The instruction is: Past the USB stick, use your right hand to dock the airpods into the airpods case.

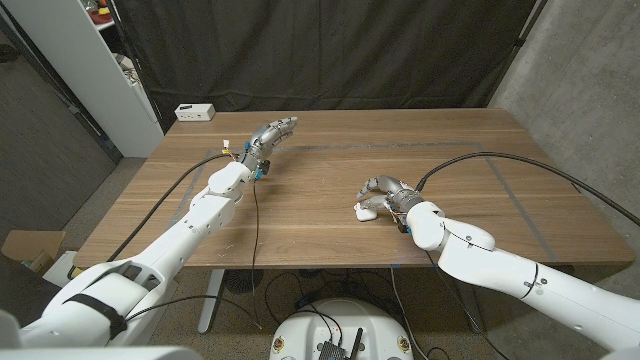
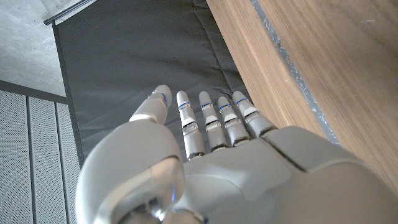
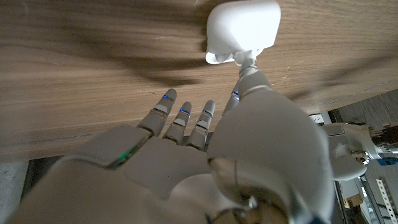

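Desk (image 1: 330, 225) wood is lying under both arms as I am watching. My right hand (image 1: 385, 196) is hovering low right of the middle, fingers loosely curled, one fingertip (image 3: 249, 60) touching the white airpods case (image 3: 242, 31); whether it is actually gripping it I cannot tell. The case is sitting on the desk just beside that hand. My left hand (image 1: 274, 133) is hanging near the far edge, fingers straight and together, holding nothing.
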Available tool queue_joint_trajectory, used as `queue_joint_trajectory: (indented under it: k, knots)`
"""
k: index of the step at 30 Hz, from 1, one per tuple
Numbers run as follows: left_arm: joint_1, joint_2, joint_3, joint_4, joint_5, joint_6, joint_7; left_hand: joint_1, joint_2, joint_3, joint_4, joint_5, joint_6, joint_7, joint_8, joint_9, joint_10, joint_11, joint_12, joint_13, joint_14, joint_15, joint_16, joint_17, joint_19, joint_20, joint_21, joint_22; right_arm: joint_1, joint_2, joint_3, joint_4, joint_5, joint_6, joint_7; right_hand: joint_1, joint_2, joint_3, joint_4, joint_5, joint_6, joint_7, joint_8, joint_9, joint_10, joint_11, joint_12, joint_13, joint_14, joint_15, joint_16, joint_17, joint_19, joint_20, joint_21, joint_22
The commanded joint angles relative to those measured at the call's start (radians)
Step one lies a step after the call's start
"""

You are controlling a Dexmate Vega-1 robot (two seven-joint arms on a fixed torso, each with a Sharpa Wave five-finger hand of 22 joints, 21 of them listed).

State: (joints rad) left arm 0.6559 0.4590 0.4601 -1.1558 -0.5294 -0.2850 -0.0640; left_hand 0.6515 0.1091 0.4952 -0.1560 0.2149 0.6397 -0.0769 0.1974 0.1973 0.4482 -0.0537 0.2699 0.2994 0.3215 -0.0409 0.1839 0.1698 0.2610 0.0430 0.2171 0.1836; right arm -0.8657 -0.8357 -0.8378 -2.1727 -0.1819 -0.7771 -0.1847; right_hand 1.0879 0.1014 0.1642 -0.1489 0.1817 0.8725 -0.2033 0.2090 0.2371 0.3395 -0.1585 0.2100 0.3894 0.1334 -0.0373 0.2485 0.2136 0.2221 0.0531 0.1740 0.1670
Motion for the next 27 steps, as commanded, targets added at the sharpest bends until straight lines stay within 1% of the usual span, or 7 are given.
queue_joint_trajectory:
  k: [1, 4, 6, 10, 13, 23, 27]
  knots:
    - [0.002, -0.001, 0.001, -0.003, 0.002, 0.004, 0.004, -0.006, 0.0, -0.001, 0.001, 0.004, 0.007, 0.001, 0.001, 0.003, 0.003, 0.002, -0.003, 0.001, -0.005, -0.052, -0.002, 0.002, -0.003, -0.002, -0.004, 0.003, 0.01, -0.004, -0.017, -0.01, -0.068, -0.021, 0.051, 0.006, -0.002, 0.01, -0.003, 0.001, 0.001, -0.016, -0.001, 0.0, -0.018, -0.02, -0.009, -0.006, -0.037, -0.104, -0.018, -0.007, -0.045, 0.013, -0.002, 0.001]
    - [0.001, -0.002, 0.002, -0.001, 0.003, 0.004, 0.004, -0.007, -0.001, -0.001, 0.001, 0.005, 0.008, 0.002, 0.001, 0.003, 0.004, 0.002, -0.003, 0.002, -0.006, -0.052, -0.002, 0.002, -0.003, -0.003, -0.004, 0.003, 0.019, -0.004, -0.029, -0.017, -0.09, -0.037, 0.069, 0.011, -0.001, 0.015, -0.005, 0.0, -0.003, -0.018, -0.003, -0.003, -0.036, -0.026, -0.014, -0.013, -0.072, -0.097, -0.033, -0.011, -0.087, 0.027, -0.004, 0.001]
    - [0.0, -0.004, 0.003, 0.001, 0.002, 0.003, 0.003, -0.007, -0.002, -0.001, 0.001, 0.005, 0.008, 0.002, 0.001, 0.003, 0.004, 0.001, -0.003, 0.002, -0.006, -0.052, -0.002, 0.002, -0.003, -0.003, -0.004, 0.003, 0.016, 0.0, -0.026, -0.016, -0.094, -0.036, 0.068, 0.012, -0.001, 0.016, -0.006, 0.0, -0.004, -0.019, -0.004, -0.004, -0.04, -0.026, -0.015, -0.015, -0.078, -0.096, -0.035, -0.012, -0.094, 0.031, -0.003, 0.001]
    - [-0.002, -0.008, 0.005, 0.005, 0.003, 0.003, 0.003, -0.008, -0.003, -0.002, 0.0, 0.005, 0.008, 0.001, 0.001, 0.003, 0.003, 0.002, -0.004, 0.001, -0.005, -0.051, -0.002, 0.002, -0.004, -0.003, -0.004, 0.003, 0.013, 0.004, -0.018, -0.013, -0.093, -0.034, 0.078, 0.014, 0.0, 0.019, -0.006, 0.001, -0.003, -0.019, -0.004, -0.005, -0.044, -0.029, -0.015, -0.018, -0.081, -0.096, -0.036, -0.013, -0.097, 0.031, 0.0, 0.001]
    - [-0.003, -0.009, 0.006, 0.007, 0.003, 0.005, 0.003, -0.009, -0.003, -0.002, 0.0, 0.005, 0.008, 0.001, 0.0, 0.003, 0.002, 0.0, -0.004, 0.001, -0.006, -0.051, -0.002, 0.002, -0.003, -0.002, -0.004, 0.003, 0.013, 0.003, -0.014, -0.012, -0.093, -0.03, 0.087, 0.015, 0.0, 0.02, -0.007, 0.001, -0.001, -0.019, -0.003, -0.005, -0.042, -0.023, -0.013, -0.019, -0.081, -0.095, -0.036, -0.013, -0.098, 0.031, 0.002, 0.001]
    - [-0.004, -0.012, 0.009, 0.002, 0.004, 0.013, 0.007, -0.011, -0.004, -0.002, 0.0, 0.006, 0.009, 0.004, 0.0, 0.003, 0.005, 0.002, -0.004, 0.001, -0.005, -0.051, -0.002, 0.002, -0.002, -0.003, -0.004, 0.003, 0.009, -0.003, -0.001, -0.008, -0.086, -0.015, 0.113, 0.017, 0.003, 0.024, -0.007, 0.003, 0.001, -0.019, -0.003, -0.006, -0.043, -0.025, -0.012, -0.023, -0.075, -0.099, -0.032, -0.014, -0.097, 0.026, 0.006, 0.001]
    - [-0.005, -0.014, 0.009, 0.004, 0.005, 0.012, 0.007, -0.012, -0.005, -0.002, 0.0, 0.007, 0.009, -0.001, 0.0, 0.002, 0.002, 0.001, -0.005, 0.001, -0.005, -0.051, -0.002, 0.002, -0.002, -0.003, -0.004, 0.003, 0.006, -0.003, 0.005, -0.003, -0.081, -0.009, 0.115, 0.017, 0.003, 0.024, -0.007, 0.003, 0.0, -0.019, -0.004, -0.007, -0.041, -0.026, -0.011, -0.024, -0.071, -0.099, -0.031, -0.014, -0.096, 0.027, 0.007, 0.001]
